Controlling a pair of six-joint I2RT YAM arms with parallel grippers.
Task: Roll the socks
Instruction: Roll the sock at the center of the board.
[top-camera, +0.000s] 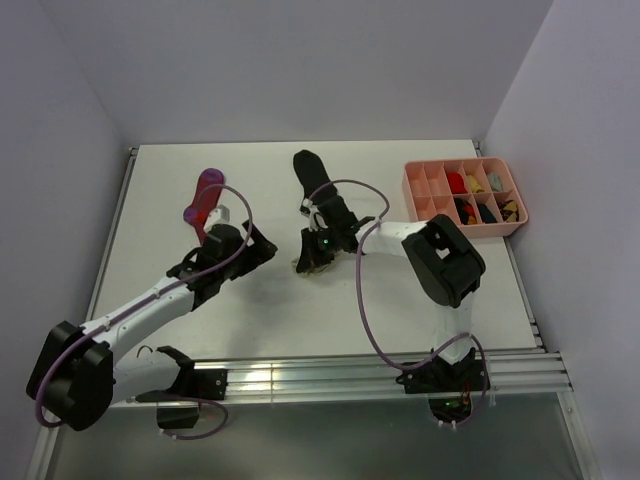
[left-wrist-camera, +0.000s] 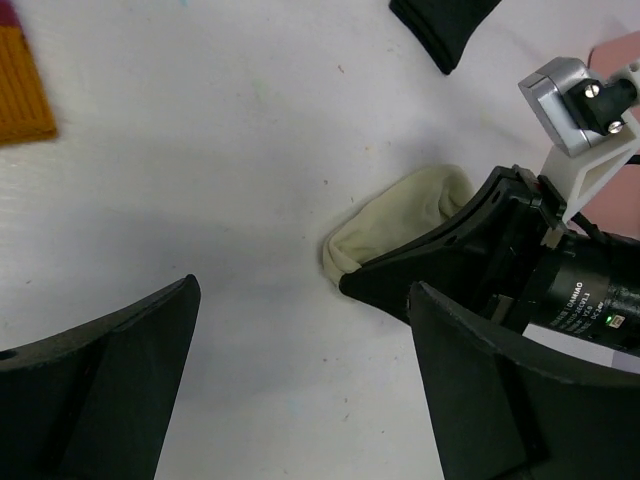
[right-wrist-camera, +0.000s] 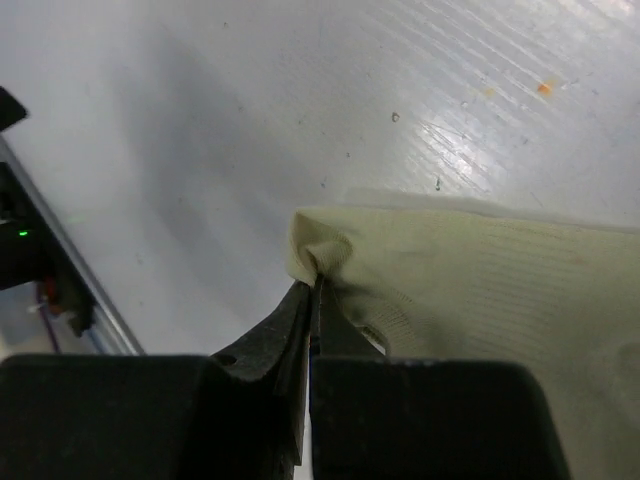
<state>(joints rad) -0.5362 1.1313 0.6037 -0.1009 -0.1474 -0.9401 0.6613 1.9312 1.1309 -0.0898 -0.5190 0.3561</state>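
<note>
While my right end effector (right-wrist-camera: 312, 285) pinches shut on the cream sock (right-wrist-camera: 480, 300) lying mid-surface (top-camera: 260, 160), my left end effector (left-wrist-camera: 300, 300) hangs wide open, holding nothing. I think several rolled socks are already in the tray; the black sock (top-camera: 308, 170) and pink sock (top-camera: 205, 195) wait farther back.

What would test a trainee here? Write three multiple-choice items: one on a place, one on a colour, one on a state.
1. Where does the tray sit? A far right; B near left; C centre.
2. What colour is the sock pinched by the right tool? A black; B cream; C magenta.
3. How is the left tool? A open; B shut on a sock; C shut, empty.
Answers: A, the top view shows it at the far right edge; B, the right wrist view shows cream fabric in its grip; A, its fingers stand wide apart, holding nothing.
</note>
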